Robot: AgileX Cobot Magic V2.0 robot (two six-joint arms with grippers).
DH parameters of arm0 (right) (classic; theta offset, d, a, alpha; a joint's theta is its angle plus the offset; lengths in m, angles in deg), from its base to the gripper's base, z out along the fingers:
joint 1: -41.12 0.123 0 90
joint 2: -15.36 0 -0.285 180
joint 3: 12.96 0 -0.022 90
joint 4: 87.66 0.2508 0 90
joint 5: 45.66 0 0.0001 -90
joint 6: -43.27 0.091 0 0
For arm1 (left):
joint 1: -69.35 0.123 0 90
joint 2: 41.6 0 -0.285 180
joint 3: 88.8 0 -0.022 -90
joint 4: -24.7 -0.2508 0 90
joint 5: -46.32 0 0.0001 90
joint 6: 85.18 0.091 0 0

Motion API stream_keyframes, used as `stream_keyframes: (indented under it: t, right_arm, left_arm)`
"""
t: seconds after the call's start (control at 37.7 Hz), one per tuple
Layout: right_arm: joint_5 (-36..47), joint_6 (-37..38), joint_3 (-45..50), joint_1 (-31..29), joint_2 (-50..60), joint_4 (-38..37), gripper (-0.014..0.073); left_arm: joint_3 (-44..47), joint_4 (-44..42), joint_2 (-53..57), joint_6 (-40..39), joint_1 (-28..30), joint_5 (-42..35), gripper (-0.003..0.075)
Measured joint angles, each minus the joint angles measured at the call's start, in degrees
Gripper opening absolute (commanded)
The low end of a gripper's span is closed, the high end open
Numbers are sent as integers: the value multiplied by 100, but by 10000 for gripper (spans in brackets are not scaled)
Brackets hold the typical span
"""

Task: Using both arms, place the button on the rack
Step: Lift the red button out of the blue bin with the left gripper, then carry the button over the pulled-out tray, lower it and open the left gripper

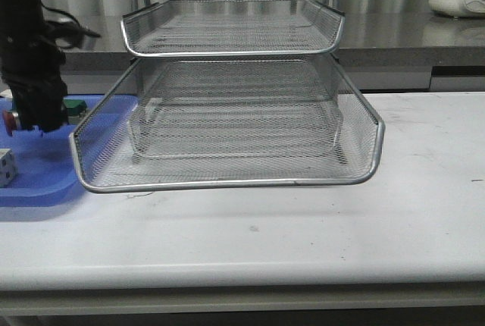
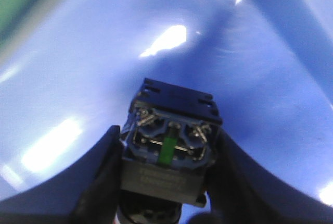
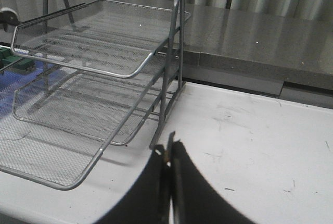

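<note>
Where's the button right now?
The button is clamped in the left gripper above the blue tray, at the front view's far left, beside the rack.

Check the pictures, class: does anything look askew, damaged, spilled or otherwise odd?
Nothing stands out. The rack stands level on the table, the left gripper holds the button squarely over the blue tray, and nothing is spilled or visibly damaged.

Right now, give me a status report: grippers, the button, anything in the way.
Left gripper shut on the button, above the blue tray. Right gripper shut, empty, over the table beside the rack. Rack shelves look bare.
</note>
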Motion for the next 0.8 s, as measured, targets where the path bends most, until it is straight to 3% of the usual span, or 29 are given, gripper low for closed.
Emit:
stream_keyframes:
  t: [0.24,0.53,0.8]
  right_arm:
    - [0,0,0,0,0,0,-109]
    - [0,0,0,0,0,0,-109]
    - [0,0,0,0,0,0,-109]
  left_arm:
    - [251,287,976,-535,177,44,106]
    - [1805,596,2789,-634,-2,148,106]
    - [2423,1322,3717,-554,-793,180,106]
